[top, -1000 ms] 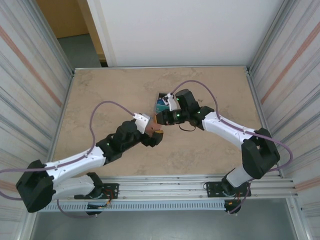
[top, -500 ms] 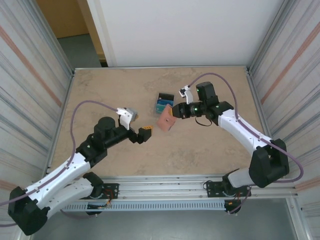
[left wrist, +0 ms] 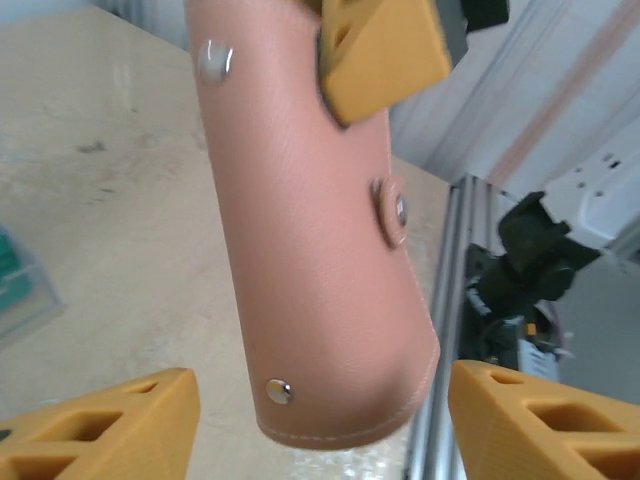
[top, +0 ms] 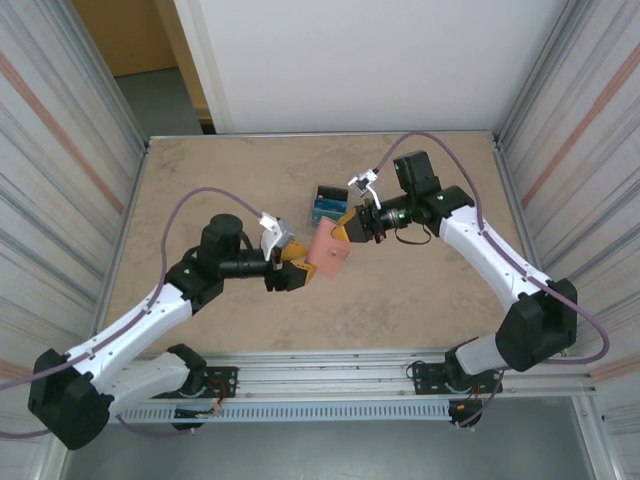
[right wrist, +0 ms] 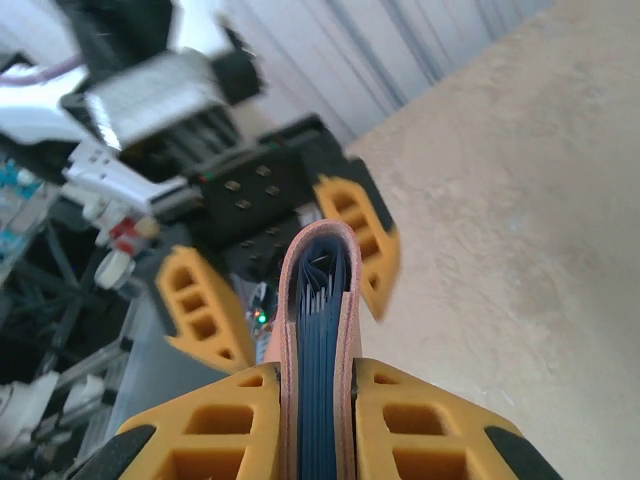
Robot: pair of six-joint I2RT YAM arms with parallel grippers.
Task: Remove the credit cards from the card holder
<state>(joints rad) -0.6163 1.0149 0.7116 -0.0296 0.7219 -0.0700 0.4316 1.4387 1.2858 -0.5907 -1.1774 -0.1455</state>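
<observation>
Clamping the folded card holder [top: 330,256] by one edge, the R gripper [top: 350,226] hangs it above the table [top: 200,200], btwn the spread fingers of the L gripper [top: 294,271], which flank its free end w/o touching. Best bet: L should pinch one salmon layer only, so pulling apart opens the fold. Cards sit in a box just beyond the R gripper.

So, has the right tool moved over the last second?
Yes. The right tool, gripping the salmon-brown leather card holder, shifted rightward; its arm no longer overlaps the teal-and-blue card stack.
</observation>
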